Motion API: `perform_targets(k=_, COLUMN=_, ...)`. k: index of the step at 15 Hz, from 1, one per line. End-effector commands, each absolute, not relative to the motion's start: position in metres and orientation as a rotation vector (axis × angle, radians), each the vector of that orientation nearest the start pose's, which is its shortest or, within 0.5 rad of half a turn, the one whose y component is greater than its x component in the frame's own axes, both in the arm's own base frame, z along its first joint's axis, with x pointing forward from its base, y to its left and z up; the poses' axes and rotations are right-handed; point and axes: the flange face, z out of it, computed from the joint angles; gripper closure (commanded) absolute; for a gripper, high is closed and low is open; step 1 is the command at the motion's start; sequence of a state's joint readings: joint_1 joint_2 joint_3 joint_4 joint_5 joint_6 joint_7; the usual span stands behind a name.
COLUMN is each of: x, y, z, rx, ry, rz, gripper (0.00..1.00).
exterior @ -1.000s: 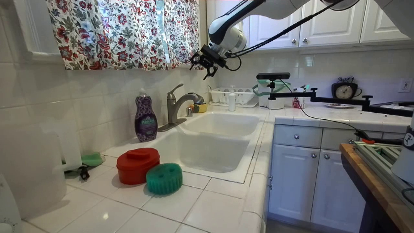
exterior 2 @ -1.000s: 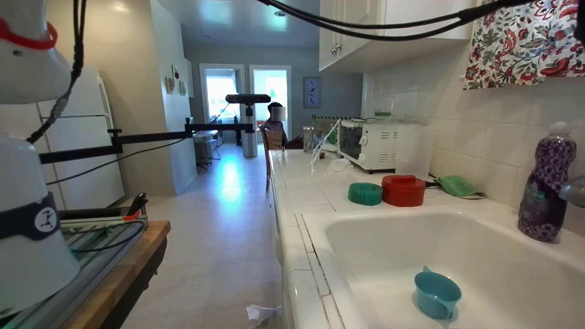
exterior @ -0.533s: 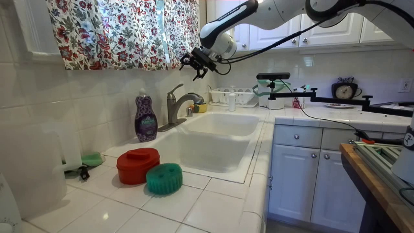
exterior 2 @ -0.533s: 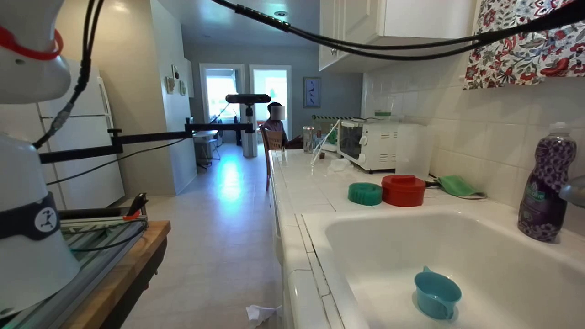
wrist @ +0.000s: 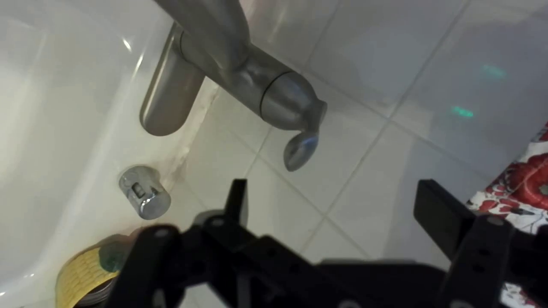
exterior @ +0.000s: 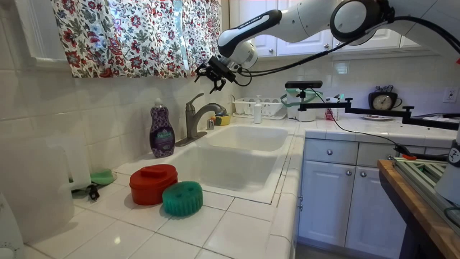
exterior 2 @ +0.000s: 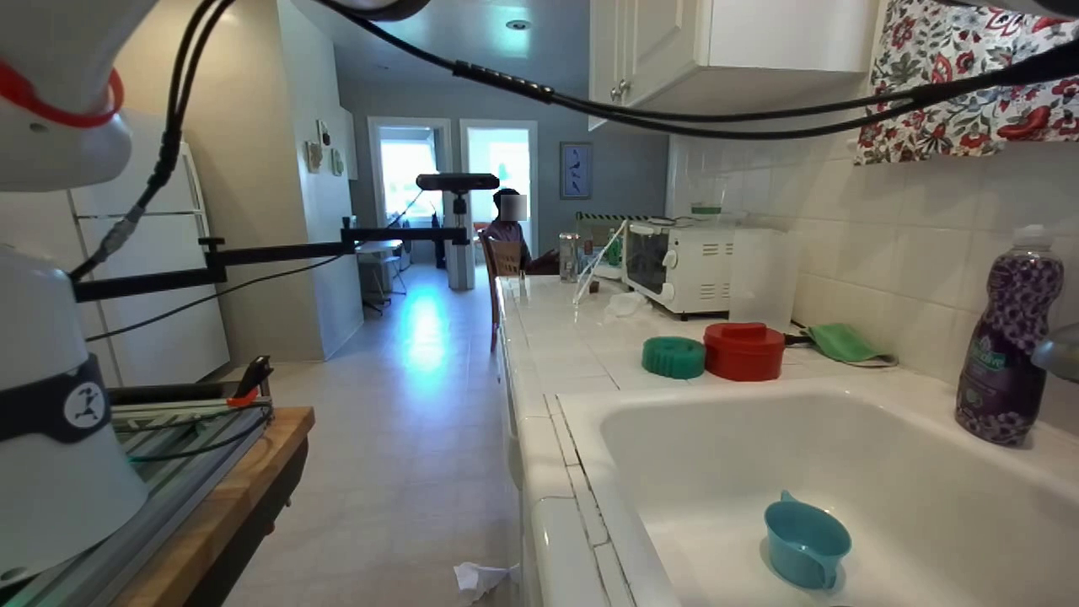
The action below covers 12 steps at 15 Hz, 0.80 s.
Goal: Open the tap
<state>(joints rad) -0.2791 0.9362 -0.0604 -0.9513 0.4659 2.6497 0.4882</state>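
Note:
The tap (exterior: 193,124) is grey brushed metal and stands behind the sink. Its lever handle (exterior: 194,100) points up and slants toward the arm. In an exterior view only the tip of its spout (exterior 2: 1060,352) shows at the right edge. In the wrist view the tap (wrist: 252,79) is at the top, with the lever (wrist: 301,150) above the space between the fingers. My gripper (exterior: 204,86) is open and empty, higher than the lever and apart from it. In the wrist view its fingers (wrist: 332,188) are wide apart with only wall tiles between them.
A purple soap bottle (exterior: 162,131) stands beside the tap. A chrome cap (wrist: 145,192) and a yellow item (wrist: 81,273) are on its other side. A floral curtain (exterior: 143,39) hangs close behind the gripper. A blue cup (exterior 2: 807,541) lies in the sink (exterior 2: 725,421).
My gripper has moved left and slightly down in an exterior view, closer to the tap's lever. It stays open. The tap and the other objects have not moved.

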Motion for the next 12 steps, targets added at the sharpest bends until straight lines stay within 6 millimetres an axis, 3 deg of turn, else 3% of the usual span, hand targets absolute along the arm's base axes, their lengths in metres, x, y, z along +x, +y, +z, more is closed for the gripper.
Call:
perform_targets(k=1, x=0.7971, y=-0.2678, z=0.3917, rx=-2.198, ry=1.342, rz=-0.965, gripper=0.0)
perform_targets(k=12, x=0.8038, y=-0.2624, z=0.3865, rx=-2.213, ry=1.319, rz=-0.929, gripper=0.0)
